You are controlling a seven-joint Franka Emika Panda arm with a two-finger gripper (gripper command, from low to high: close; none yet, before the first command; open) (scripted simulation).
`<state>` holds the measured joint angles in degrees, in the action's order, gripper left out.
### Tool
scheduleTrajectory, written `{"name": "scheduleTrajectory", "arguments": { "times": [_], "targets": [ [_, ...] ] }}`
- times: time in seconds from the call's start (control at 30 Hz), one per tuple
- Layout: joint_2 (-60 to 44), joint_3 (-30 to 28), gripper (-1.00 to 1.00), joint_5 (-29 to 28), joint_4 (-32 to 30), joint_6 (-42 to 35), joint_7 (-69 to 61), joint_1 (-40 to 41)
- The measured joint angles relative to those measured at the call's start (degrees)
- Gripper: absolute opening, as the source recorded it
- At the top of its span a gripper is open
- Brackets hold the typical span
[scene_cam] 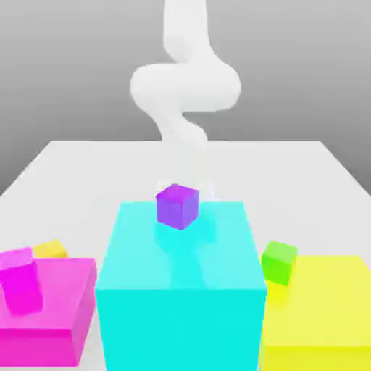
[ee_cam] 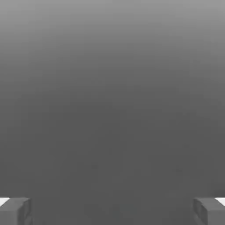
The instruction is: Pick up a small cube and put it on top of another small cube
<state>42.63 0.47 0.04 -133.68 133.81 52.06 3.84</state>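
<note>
Scene: a pale grey table [scene_cam: 65, 163] holds three large blocks in a front row and several small cubes; a white robot arm [scene_cam: 185, 80] rises behind them.

Small yellow-orange cube: the small yellow-orange cube [scene_cam: 51, 248] sits at the exterior view's left, just behind the large magenta block [scene_cam: 58, 319], which hides it in part. It looks to rest on the table itself.

Small green cube: the small green cube [scene_cam: 279, 261] sits at the exterior view's right, against the back corner of the large yellow block [scene_cam: 326, 319]. Whether it rests on that block or just beside it, I cannot tell.

Other things: a large cyan block [scene_cam: 181, 290] stands in the middle with a small purple cube [scene_cam: 177, 206] on its top. A small magenta cube [scene_cam: 20, 282] lies tilted on the magenta block.

Hand: in the hand view, the hand [ee_cam: 112, 211] holds nothing, with its two grey fingers [ee_cam: 15, 210] spread wide at opposite edges of the picture and plain grey between them.

Key relation: the arm stands behind the centre of the row, so the yellow-orange cube lies off to the exterior view's left of it and nearer the camera. The green cube lies well apart on the opposite side.

Stage: I judge the pick has not begun.

Next move: likely a swing toward the exterior view's left, then a descent over the yellow-orange cube, clear of the magenta block's edge.
</note>
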Motion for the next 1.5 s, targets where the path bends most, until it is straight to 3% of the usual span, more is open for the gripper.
{"name": "scheduleTrajectory", "arguments": {
  "times": [0.6, 1.1, 1.37, 1.4, 1.5],
  "targets": [
    [-23.12, 1.69, 0.0, -1.13, -13.66, 14.6, 45.88, 25.81],
    [-42.17, -3.17, 0.0, -0.76, -24.94, 26.65, 82.8, 41.81],
    [-57.21, -1.7, 0.0, 2.45, -24.19, 38.64, 85.21, 44.07],
    [-58.47, -1.52, -1.0, 2.53, -23.98, 39.69, 85.14, 44.24],
    [-58.48, -1.52, -1.0, 2.53, -23.98, 39.77, 85.14, 44.23]
  ]
}}
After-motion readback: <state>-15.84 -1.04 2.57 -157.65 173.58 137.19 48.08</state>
